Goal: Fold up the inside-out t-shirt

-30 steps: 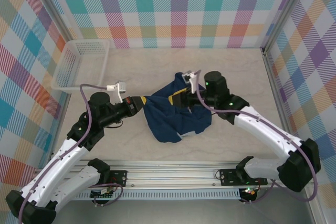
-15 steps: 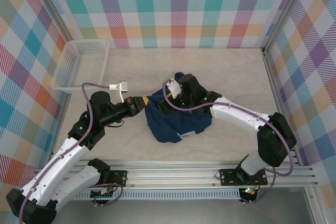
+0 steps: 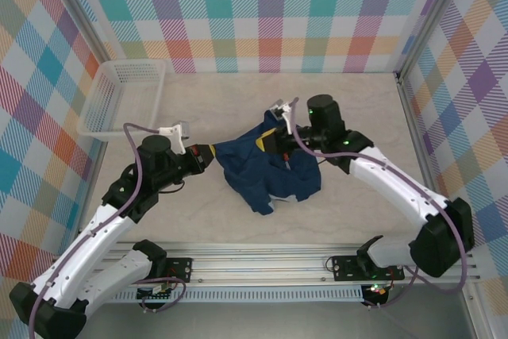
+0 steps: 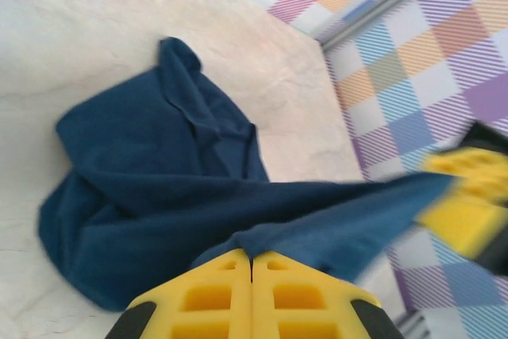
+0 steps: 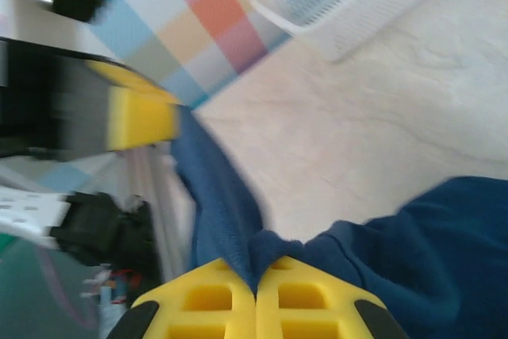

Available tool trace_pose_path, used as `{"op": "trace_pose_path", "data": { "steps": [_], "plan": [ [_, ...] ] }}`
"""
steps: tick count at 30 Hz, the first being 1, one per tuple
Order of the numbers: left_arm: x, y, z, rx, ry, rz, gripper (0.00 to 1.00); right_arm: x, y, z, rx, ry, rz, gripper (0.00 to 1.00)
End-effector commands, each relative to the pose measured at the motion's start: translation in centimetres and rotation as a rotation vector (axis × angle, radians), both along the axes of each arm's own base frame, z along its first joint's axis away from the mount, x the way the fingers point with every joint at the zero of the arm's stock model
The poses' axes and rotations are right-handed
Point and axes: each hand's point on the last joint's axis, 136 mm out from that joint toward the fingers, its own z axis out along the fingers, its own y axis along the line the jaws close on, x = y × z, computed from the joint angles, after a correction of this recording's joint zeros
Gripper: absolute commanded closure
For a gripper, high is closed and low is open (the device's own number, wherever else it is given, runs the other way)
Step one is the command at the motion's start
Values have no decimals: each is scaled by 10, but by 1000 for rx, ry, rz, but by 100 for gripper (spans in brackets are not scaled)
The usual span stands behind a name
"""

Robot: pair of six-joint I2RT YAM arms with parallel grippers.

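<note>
The inside-out t-shirt (image 3: 266, 172) is a dark navy bunch in the middle of the table, its top edge stretched between my two grippers. My left gripper (image 3: 211, 152) is shut on the shirt's left end, and in the left wrist view the cloth (image 4: 182, 196) runs out from between the yellow jaws of that gripper (image 4: 252, 258). My right gripper (image 3: 270, 141) is shut on the shirt's upper left part; in the right wrist view a fold of the shirt (image 5: 230, 212) is pinched at this gripper's (image 5: 255, 275) tips. Most of the shirt hangs crumpled onto the table below.
A white mesh basket (image 3: 119, 97) stands at the back left, also seen in the right wrist view as the basket (image 5: 357, 5). Checkered walls (image 3: 270, 13) close in the table on three sides. A metal rail (image 3: 270, 263) runs along the near edge.
My right gripper went down to the shirt's left part, shut on the cloth and pulled back right and up. The shirt's top edge is now taut between both grippers. The left gripper hardly moved.
</note>
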Motion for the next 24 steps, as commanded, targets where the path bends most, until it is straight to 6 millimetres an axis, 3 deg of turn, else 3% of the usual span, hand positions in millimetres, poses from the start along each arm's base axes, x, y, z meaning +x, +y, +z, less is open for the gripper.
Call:
{"op": "trace_pose_path", "data": {
  "steps": [1, 4, 9, 12, 18, 24],
  "plan": [
    [13, 13, -1, 95, -15, 58, 100, -35, 1, 16, 98, 149, 157, 100],
    [14, 3, -1, 87, -15, 4, 93, -35, 3, 17, 113, 180, 166, 100],
    [0, 3, 9, 105, -49, -51, 62, -24, 6, 11, 117, 225, 138, 100],
    [-16, 2, 16, 78, -70, -97, 49, -16, 9, 7, 123, 251, 112, 100],
    [-50, -36, 26, -135, -37, -307, 47, -6, 10, 3, 123, 268, 66, 100],
    [-54, -68, 34, -235, -17, -414, 44, -5, 11, 2, 128, 269, 55, 100]
  ]
}}
